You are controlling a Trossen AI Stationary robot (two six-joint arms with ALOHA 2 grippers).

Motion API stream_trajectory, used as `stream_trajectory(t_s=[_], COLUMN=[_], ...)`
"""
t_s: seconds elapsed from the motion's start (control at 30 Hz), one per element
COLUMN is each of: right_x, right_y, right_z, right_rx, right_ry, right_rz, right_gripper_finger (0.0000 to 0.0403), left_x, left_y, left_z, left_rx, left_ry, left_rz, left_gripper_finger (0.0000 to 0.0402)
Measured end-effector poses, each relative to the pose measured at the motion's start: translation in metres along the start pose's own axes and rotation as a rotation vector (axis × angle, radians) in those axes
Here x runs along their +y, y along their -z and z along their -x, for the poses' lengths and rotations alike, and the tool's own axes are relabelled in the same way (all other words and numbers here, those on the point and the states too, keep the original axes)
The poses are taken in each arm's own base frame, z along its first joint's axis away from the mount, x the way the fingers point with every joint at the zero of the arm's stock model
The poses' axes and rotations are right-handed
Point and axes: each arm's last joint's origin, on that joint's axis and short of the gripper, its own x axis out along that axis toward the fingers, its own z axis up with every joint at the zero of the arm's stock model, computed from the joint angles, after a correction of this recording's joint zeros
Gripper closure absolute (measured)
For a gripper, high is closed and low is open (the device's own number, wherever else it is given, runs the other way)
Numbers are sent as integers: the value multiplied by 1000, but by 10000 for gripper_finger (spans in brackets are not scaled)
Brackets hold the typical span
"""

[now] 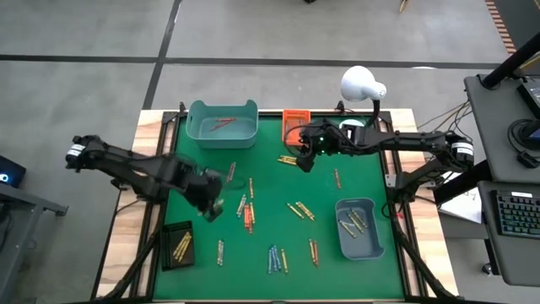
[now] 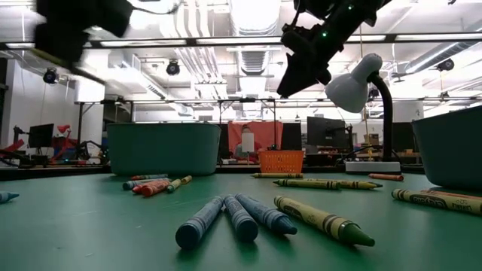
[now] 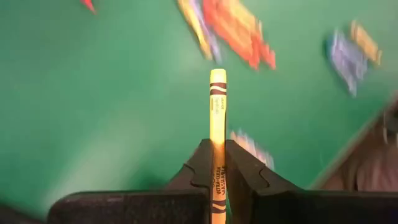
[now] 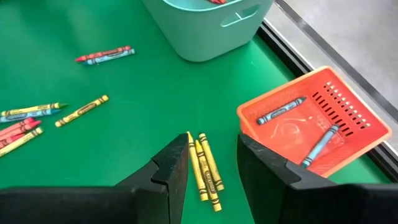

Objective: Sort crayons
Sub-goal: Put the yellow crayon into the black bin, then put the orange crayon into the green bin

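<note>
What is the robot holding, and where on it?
The left gripper pinches a yellow crayon around its middle. The right gripper holds nothing; it hangs open above three yellow crayons.

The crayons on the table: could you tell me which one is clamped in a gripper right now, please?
The yellow crayon held in the left gripper, sticking out beyond its shut jaws above the mat; the others lie loose on the mat or in bins.

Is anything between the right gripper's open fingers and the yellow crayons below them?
Nothing visible. The right gripper hangs open directly over the yellow crayons, which lie on bare green mat, with the orange basket off to one side.
</note>
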Motion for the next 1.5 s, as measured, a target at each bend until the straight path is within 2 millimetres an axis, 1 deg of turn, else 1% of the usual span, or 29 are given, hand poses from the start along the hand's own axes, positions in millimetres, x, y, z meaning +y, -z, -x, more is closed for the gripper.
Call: stream_trajectory(t_s=[0.1, 0.17, 0.23, 0.3, 0.43, 0.57, 0.67, 0.9, 1.1, 1.3, 1.4, 1.5], right_x=[5, 8, 12, 15, 23, 31, 36, 49, 60, 68, 71, 73], right_y=[1, 1, 2, 3, 4, 6, 6, 9, 12, 15, 17, 20], right_z=[1, 1, 2, 3, 4, 6, 7, 11, 14, 16, 16, 16], right_rx=[0, 0, 0, 1, 1, 1, -3, -8, -12, -13, -10, -1], right_ry=[-12, -21, -30, -39, -57, -79, -92, -127, -155, -178, -186, -192], right_rz=[10, 18, 27, 34, 51, 69, 78, 96, 127, 148, 151, 135], right_gripper_finger=[278, 278, 278, 278, 278, 278, 278, 278, 278, 278, 278, 278], left_x=[-8, -12, -16, -20, -27, -27, -31, -36, -37, -37, -39, -45], left_y=[27, 45, 62, 77, 99, 114, 119, 122, 124, 125, 125, 124], left_z=[-2, -6, -9, -12, -24, -40, -54, -86, -108, -116, -116, -112], left_rx=[130, 209, 254, 269, 264, 207, 180, 154, 142, 141, 140, 124], left_ry=[-20, -69, -123, -163, -263, -452, -511, -636, -728, -762, -756, -723], left_rz=[39, 90, 147, 199, 324, 458, 474, 465, 439, 419, 417, 390], left_gripper_finger=[401, 401, 401, 401, 401, 402, 402, 399, 369, 340, 333, 331])
